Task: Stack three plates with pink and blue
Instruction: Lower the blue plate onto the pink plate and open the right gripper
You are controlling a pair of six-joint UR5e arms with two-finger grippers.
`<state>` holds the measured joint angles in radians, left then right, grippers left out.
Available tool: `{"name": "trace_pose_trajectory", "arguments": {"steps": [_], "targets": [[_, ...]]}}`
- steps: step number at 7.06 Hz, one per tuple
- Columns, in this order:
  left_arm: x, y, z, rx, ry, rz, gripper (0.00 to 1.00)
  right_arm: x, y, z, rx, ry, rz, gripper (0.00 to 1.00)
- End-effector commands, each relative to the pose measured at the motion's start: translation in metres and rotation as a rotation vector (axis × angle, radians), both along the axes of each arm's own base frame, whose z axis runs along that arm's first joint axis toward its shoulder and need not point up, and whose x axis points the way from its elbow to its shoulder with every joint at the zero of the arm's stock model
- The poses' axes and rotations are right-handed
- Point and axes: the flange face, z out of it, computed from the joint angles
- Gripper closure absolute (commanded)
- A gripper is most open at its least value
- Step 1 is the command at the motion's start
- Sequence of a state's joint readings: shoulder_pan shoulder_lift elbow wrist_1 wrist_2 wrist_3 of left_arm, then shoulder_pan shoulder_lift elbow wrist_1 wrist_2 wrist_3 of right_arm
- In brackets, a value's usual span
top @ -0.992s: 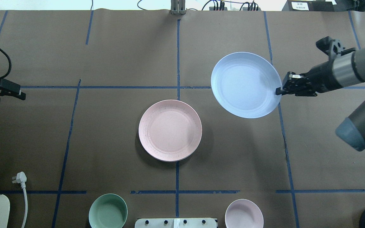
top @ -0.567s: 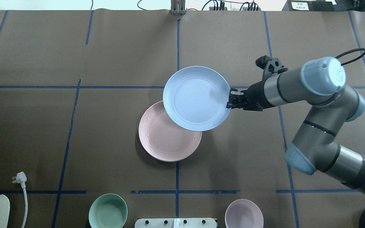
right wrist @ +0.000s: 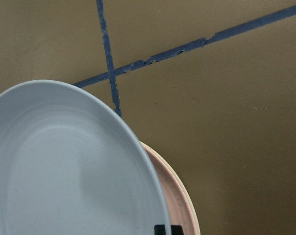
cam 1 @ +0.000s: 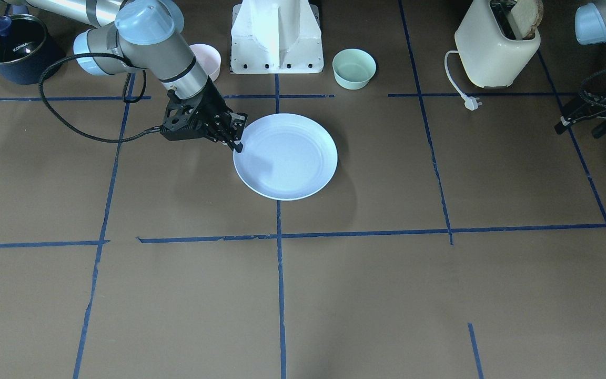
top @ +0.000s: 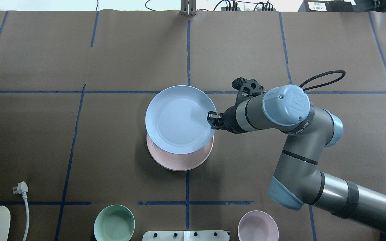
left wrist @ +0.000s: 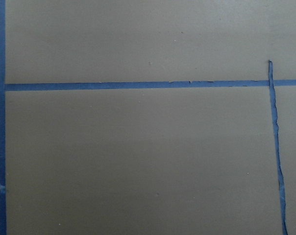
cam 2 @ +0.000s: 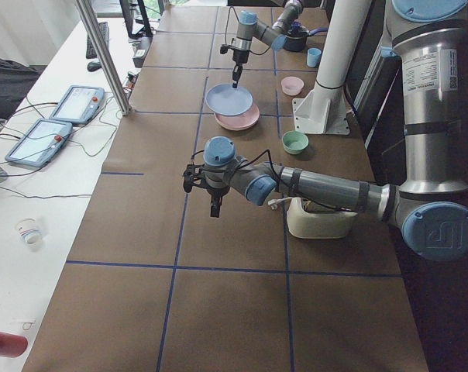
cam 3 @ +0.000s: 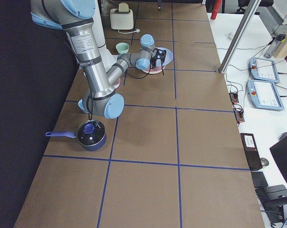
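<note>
- The desk [top: 79, 50], brown with blue tape lines, carries everything; the work is at its middle.
- The right arm [top: 297, 160] is stretched in from the lower right of the overhead view. It is the only arm near the plates.
- The left gripper [cam 1: 592, 118] is parked at the right edge of the front-facing view, well apart from the plates. Its fingers are spread.
- The blue plate [top: 179, 119] is held close to level over the middle of the desk. It lies to the left of the fingers in the overhead view. Being round, it has no long axis to line up.
- The pink plate [top: 179, 163] lies on the desk under the blue one, seen as a crescent along the blue plate's lower edge in the overhead view. Whether it is one plate or two cannot be told.
- The blue plate is thus offset toward the top of that view. A shift toward the bottom of the frame and a lowering are judged to be needed before release.
- The right gripper [top: 210, 118] is at the blue plate's right rim, its fingers pinched narrow on that rim.
</note>
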<state>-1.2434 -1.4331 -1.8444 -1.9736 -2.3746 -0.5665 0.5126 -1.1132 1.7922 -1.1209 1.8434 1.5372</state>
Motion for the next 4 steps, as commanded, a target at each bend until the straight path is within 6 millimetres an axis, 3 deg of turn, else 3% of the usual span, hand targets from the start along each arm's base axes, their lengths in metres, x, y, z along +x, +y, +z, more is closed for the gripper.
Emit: {"name": "trace_pose_trajectory", "arguments": {"steps": [1,3,4], "targets": [[-0.014,0.0026,0.0105,-0.014,-0.007,-0.021,0.0,-0.0128,0.0157,0.0019,0.0,0.01,-0.023,0.96],[-0.0144,0.0038,0.0121,-0.001,-0.011,-0.008,0.0,-0.0161,0.0217,0.0086,-0.005,0.02,-0.034,0.95],[-0.0146,0.0044,0.013,-0.004,-0.012,-0.008,0.0,-0.0178,0.0222,0.0081,-0.004,0.02,-0.039,0.7]]}}
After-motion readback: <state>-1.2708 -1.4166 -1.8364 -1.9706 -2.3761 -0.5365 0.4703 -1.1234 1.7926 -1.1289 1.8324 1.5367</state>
